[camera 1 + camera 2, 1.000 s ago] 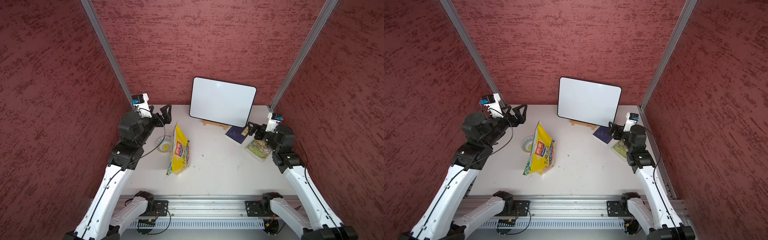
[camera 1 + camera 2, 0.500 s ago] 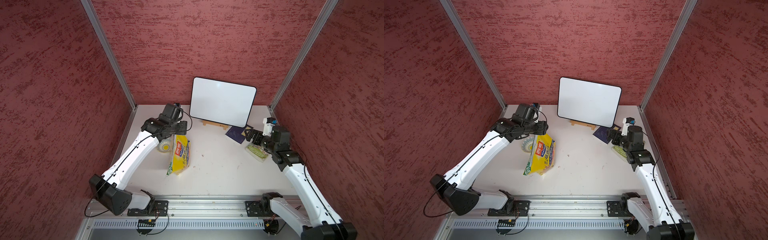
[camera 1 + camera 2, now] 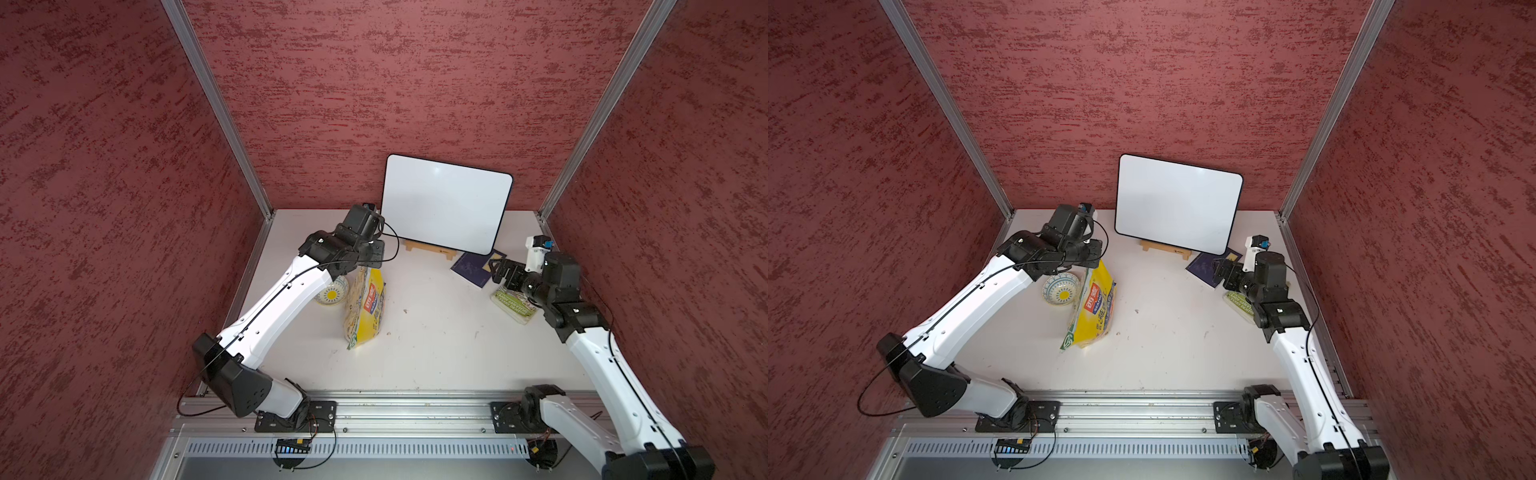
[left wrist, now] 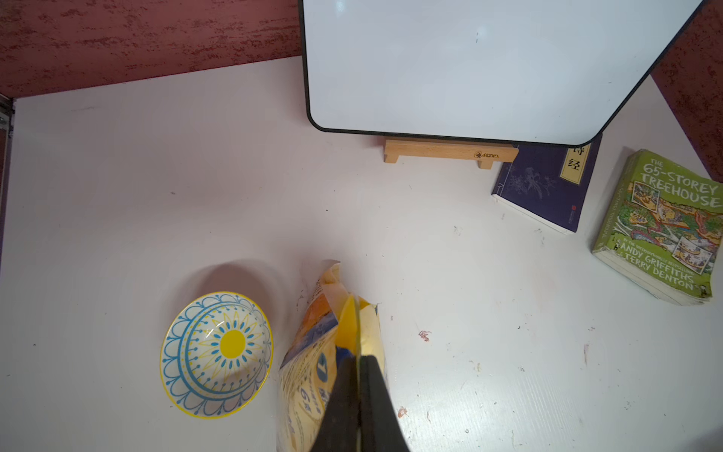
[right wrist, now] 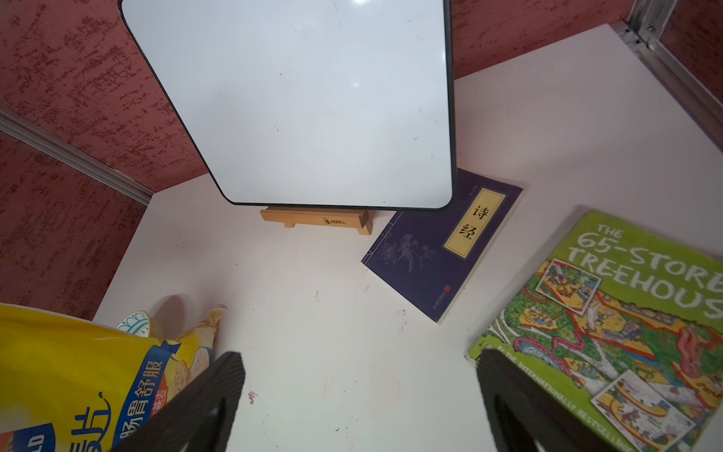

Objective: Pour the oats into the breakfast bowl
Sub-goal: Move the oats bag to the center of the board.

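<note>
Two arms, same build — left arm [image 3: 286, 299], right arm [image 3: 598, 365]: glossy white link shells, matte black joint housings [image 3: 237, 382]. Thin black cable [image 3: 397, 245] along each white link, looping loose at elbow and wrist. Black base plates [image 3: 324, 415] with silver screws. White wrist camera mount [image 3: 536, 255] — blue cap. Right gripper [image 5: 360, 364] fingers [image 5: 207, 399] black, fine-textured.

What we see on the tabletop [image 3: 436, 357]
Bowl [image 3: 331, 293] just left of pouch [image 3: 366, 309]; whiteboard [image 3: 444, 203] at the back; books [image 4: 547, 188] at right, before it.
</note>
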Tool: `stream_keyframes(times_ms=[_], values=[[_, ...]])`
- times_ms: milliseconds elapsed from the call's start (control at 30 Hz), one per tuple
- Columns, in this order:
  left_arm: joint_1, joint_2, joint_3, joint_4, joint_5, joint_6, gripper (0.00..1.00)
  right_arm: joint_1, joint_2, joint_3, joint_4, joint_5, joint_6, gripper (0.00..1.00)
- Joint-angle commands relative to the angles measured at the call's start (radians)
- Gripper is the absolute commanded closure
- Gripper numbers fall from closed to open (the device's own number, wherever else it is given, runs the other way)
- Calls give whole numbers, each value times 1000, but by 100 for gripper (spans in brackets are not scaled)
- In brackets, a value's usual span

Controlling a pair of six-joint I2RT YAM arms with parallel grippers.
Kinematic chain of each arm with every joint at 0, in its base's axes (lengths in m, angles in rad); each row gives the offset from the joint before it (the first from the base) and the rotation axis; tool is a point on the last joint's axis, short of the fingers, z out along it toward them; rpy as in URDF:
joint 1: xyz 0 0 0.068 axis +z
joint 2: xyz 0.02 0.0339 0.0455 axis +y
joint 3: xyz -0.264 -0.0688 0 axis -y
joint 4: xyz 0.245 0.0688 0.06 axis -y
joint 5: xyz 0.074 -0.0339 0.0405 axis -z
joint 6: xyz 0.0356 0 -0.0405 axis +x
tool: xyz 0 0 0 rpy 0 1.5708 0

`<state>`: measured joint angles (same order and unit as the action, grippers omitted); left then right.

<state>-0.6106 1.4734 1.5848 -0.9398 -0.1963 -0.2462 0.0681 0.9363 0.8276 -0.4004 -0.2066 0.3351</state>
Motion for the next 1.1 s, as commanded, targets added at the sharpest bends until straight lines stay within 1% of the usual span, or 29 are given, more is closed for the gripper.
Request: stream_keyframes(times_ms=[0,67,233,400,500,600,633,700,767,833,900,1000,1067], values=[[-41,2,44,269,-17,-59,100,-5,10,0,34,-52,19,1],[-56,27,60,321,-35,-77,100,-5,22,-4,48,-83,32,1],[-61,117,125,377,-46,-110,100,-2,58,-2,85,-163,81,1],[-46,224,203,378,-29,-116,100,12,97,8,96,-202,98,1],[-27,252,225,380,1,-116,99,26,117,11,100,-215,102,1],[-14,256,243,377,56,-98,71,41,134,12,114,-213,108,1],[-14,254,254,370,67,-86,65,46,142,13,121,-211,113,1],[-12,251,286,329,89,-57,55,61,158,16,139,-213,121,1],[-8,237,305,285,103,-29,48,77,176,23,157,-215,132,1],[1,200,294,258,127,-11,44,94,199,36,169,-217,138,2],[14,153,262,231,148,9,42,113,221,56,169,-219,140,2],[46,77,181,188,189,22,43,134,250,78,167,-217,137,2],[78,13,116,164,245,22,46,144,263,86,167,-215,136,3]])
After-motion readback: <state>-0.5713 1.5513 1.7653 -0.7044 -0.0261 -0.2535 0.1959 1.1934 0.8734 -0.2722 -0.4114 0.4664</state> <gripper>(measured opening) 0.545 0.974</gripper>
